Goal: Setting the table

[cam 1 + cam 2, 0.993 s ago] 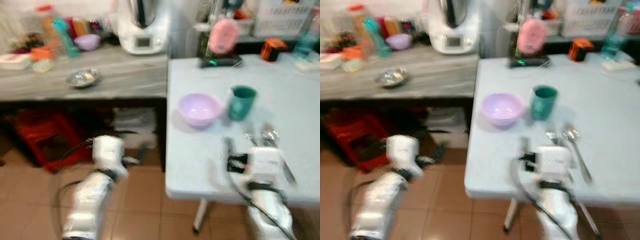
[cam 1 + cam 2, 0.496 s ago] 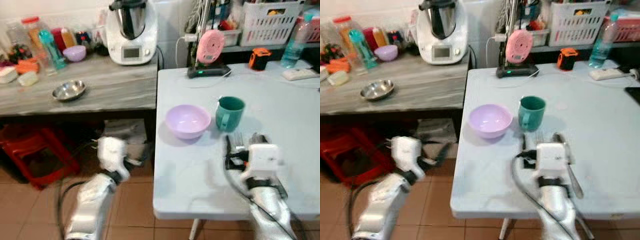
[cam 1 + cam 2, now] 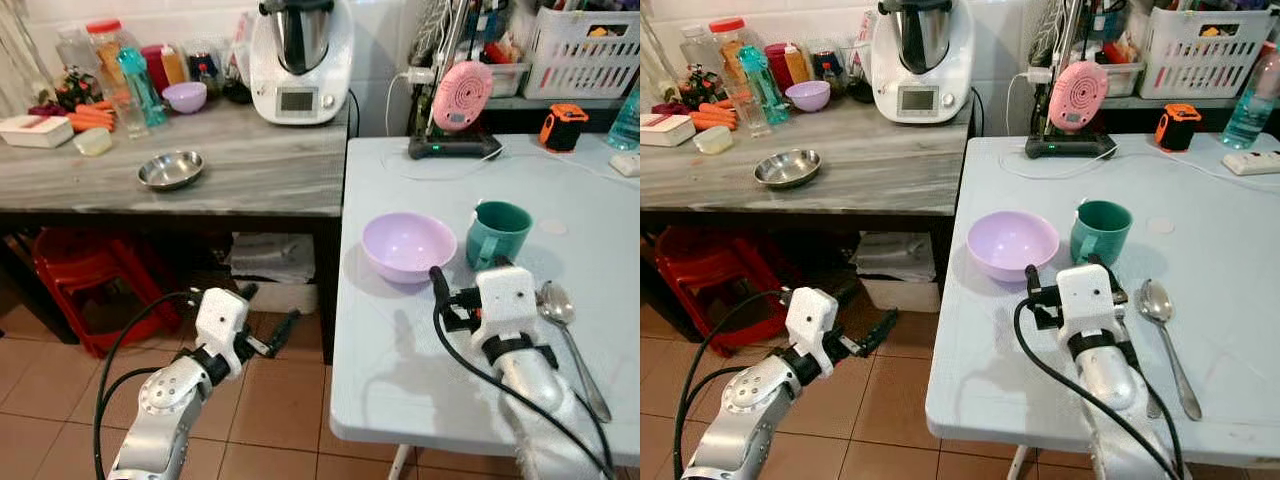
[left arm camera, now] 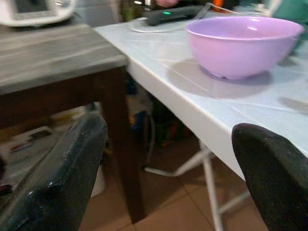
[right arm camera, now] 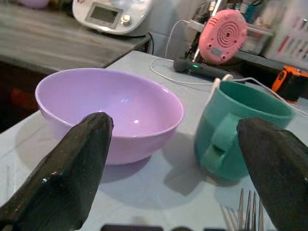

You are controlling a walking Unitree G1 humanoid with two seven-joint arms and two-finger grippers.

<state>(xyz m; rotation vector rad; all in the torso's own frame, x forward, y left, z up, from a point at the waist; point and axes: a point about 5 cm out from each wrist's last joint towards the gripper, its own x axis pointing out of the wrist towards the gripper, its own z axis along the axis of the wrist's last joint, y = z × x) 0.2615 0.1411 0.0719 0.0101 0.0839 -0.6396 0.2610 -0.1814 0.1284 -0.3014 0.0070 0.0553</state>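
On the pale blue table (image 3: 400, 380) a lilac bowl (image 3: 406, 245) stands next to a green mug (image 3: 498, 233). A spoon (image 3: 565, 330) lies near the front edge, to the right of my right arm. Fork tines (image 5: 245, 211) show just below the mug; the rest of the fork is hidden under the arm. My right gripper (image 3: 1065, 270) hovers low over the table just short of the bowl and mug, open and empty. My left gripper (image 3: 270, 310) hangs open beside the table's left edge, above the floor, with the bowl (image 4: 240, 43) ahead of it.
A wooden counter (image 3: 240, 170) to the left carries a steel bowl (image 3: 170, 170), a kitchen machine (image 3: 300, 55), bottles and a small purple bowl (image 3: 185, 96). Red stools (image 3: 85, 285) sit under it. A pink fan (image 3: 460, 95), an orange tape measure (image 3: 560, 125) and a white basket (image 3: 585, 40) stand at the table's far side.
The whole picture has shifted and sharpened as the camera moved. My right gripper now sits a little nearer the bowl and mug. The left arm stays low by the table's edge.
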